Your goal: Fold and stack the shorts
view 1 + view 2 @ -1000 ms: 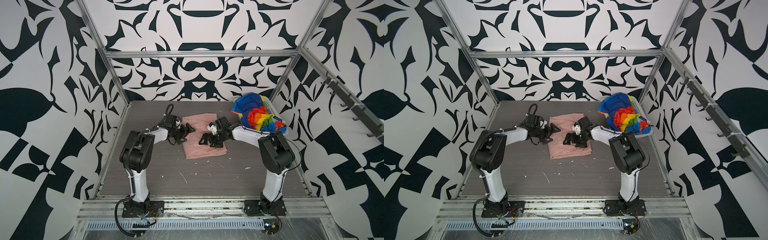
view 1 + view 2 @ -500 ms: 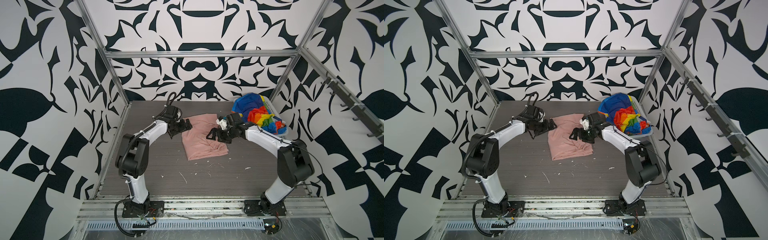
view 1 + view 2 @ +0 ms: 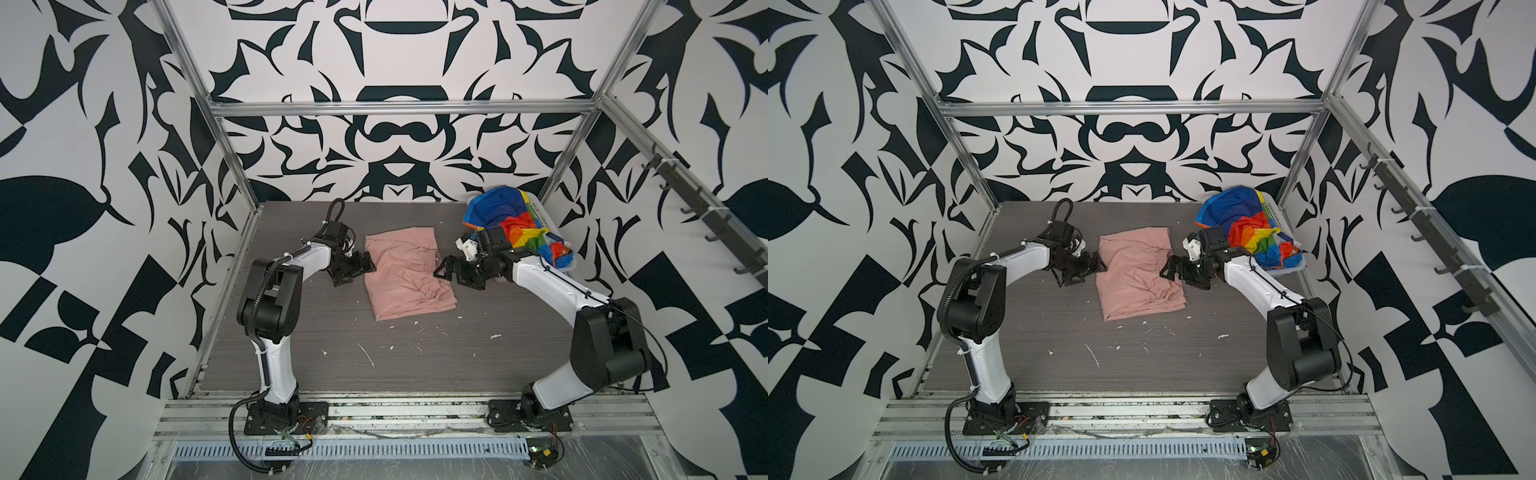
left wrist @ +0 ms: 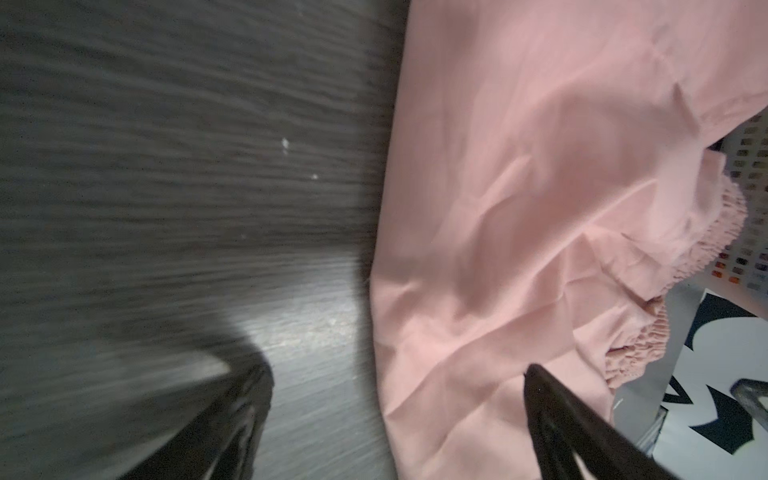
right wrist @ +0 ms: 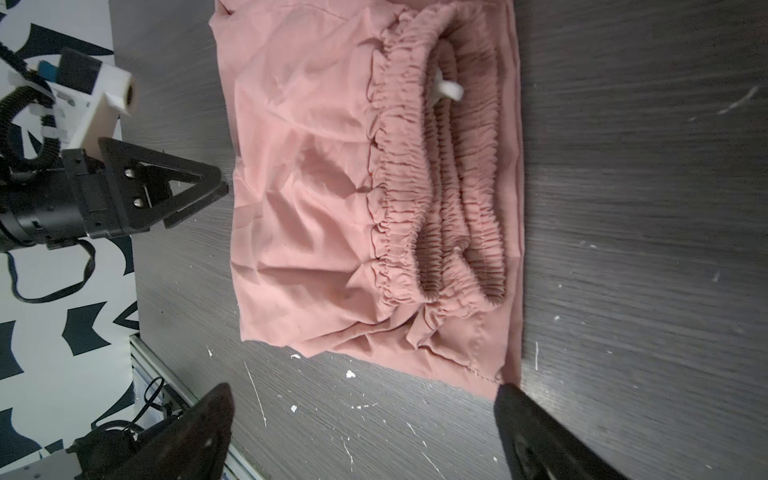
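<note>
Black-and-white patterned walls (image 3: 395, 62) on an aluminium frame (image 3: 399, 107) box in my cell, and the work surface is a dark grey wood-grain table (image 3: 415, 374) speckled with white flecks (image 3: 366, 355). Starting at the left in both top views, I see the left gripper (image 3: 353, 272) low over the table, its pincer spread wide and carrying nothing, just beside the left edge of the salmon-pink shorts (image 3: 405, 282). My left wrist camera is smeared, but one of the fingers (image 4: 232, 415) hangs over bare table and the other over the pink cloth. I cannot tell whether either one touches it. The pink shorts (image 3: 1138, 282) lie flat near the middle of the table, towards the back wall, folded into a rough rectangle. Through the right wrist camera I can read the gathered elastic waistband (image 5: 436, 187) doubled over on top of the fabric, with a small white tag (image 5: 451, 89) poking out of it. The right gripper (image 3: 453, 275) hovers at the right edge of that garment by the waistband, its pincer also wide and empty. Further right, the rainbow-striped shorts (image 3: 511, 224) sit heaped in the white perforated basket (image 3: 544, 216) in the back right corner, spilling over its rim, just behind the right arm's wrist
</note>
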You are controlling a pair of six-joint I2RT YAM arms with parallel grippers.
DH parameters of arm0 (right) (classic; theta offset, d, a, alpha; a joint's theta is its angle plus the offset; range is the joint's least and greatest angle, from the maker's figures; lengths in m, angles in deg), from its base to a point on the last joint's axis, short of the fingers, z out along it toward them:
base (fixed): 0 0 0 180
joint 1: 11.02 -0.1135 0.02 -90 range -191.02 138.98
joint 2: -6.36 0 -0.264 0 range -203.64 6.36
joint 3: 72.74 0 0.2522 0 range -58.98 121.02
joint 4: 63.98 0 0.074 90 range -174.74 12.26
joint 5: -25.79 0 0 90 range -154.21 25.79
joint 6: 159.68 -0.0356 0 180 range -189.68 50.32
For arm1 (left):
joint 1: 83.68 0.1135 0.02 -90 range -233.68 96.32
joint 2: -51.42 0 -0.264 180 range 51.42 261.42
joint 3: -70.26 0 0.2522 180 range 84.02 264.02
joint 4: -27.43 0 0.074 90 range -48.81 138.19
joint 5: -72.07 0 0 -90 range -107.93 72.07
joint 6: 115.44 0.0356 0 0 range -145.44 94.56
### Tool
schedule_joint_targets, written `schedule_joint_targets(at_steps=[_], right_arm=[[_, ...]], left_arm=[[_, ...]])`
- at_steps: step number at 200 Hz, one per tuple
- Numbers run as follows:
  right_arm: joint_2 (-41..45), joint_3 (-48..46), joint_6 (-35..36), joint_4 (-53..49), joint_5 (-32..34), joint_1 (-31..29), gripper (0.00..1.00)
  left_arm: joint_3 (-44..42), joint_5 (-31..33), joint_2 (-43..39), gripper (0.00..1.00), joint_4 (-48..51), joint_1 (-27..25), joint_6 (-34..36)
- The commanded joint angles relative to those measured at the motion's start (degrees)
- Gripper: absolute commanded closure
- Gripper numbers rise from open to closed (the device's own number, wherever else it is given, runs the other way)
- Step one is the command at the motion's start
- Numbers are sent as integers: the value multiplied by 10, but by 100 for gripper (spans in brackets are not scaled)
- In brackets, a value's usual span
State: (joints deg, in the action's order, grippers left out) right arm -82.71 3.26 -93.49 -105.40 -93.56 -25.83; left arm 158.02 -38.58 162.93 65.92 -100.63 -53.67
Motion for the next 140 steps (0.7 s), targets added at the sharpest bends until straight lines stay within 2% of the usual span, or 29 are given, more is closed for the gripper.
schedule_joint_targets(at_steps=[1,15,32,48,76,92,123,140], right_arm=[[17,-2,8,0,1,3,0],[18,-3,6,5,1,3,0],[19,-2,3,6,3,4,0],[22,-5,1,9,3,5,0],[26,-6,-3,12,1,6,0],[28,-4,-3,10,0,6,0],[30,12,-1,-1,12,6,0],[25,23,-5,0,11,4,0]], left_arm=[[10,-16,17,7,18,-11,5],[26,-9,30,14,36,-20,11],[55,19,54,39,75,-32,28],[75,45,74,58,105,-37,39],[98,75,81,100,139,-37,54],[126,134,74,100,180,-35,79],[203,342,72,100,265,-25,174],[245,437,91,100,297,-7,237]])
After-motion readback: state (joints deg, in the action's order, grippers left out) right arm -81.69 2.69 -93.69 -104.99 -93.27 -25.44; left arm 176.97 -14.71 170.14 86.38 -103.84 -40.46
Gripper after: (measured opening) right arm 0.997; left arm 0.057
